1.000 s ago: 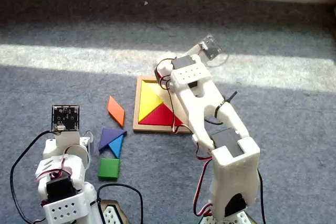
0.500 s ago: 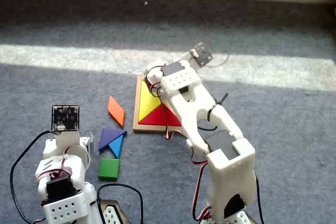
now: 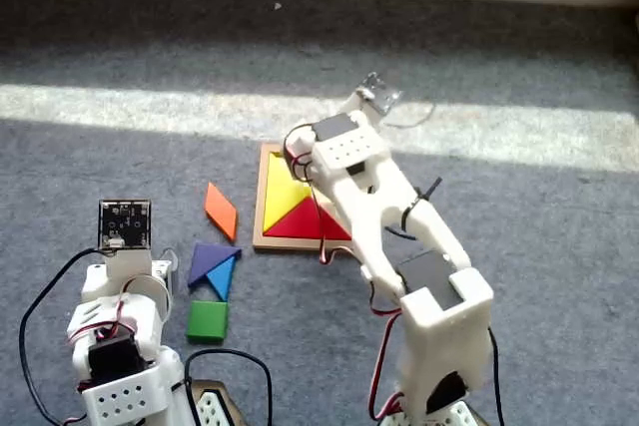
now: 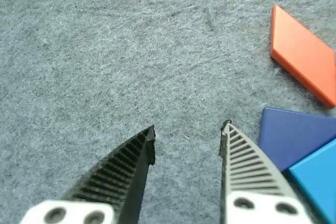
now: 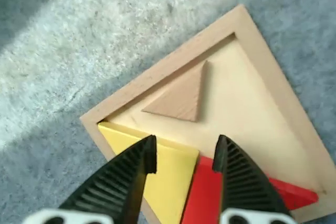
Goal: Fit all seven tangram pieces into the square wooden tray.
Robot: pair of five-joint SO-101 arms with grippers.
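Observation:
The square wooden tray (image 3: 262,209) holds a yellow triangle (image 3: 281,197) and a red triangle (image 3: 303,221). In the right wrist view, a plain wood triangle (image 5: 179,100) also lies in the tray (image 5: 169,62), beside the yellow piece (image 5: 165,184) and the red piece (image 5: 207,198). My right gripper (image 5: 185,145) hovers open above them, holding nothing. Left of the tray lie an orange parallelogram (image 3: 221,211), a purple triangle (image 3: 207,259), a blue triangle (image 3: 222,277) and a green square (image 3: 207,319). My left gripper (image 4: 188,129) is open over bare carpet beside the purple triangle (image 4: 294,135).
The right arm (image 3: 384,207) stretches over the tray's right half and hides it in the high view. The left arm (image 3: 120,326) sits at the near left, close to the loose pieces. Grey carpet lies all around, with a sunlit band behind the tray.
The right gripper has drawn back a little from the tray's far side. The left arm and the loose pieces have not moved.

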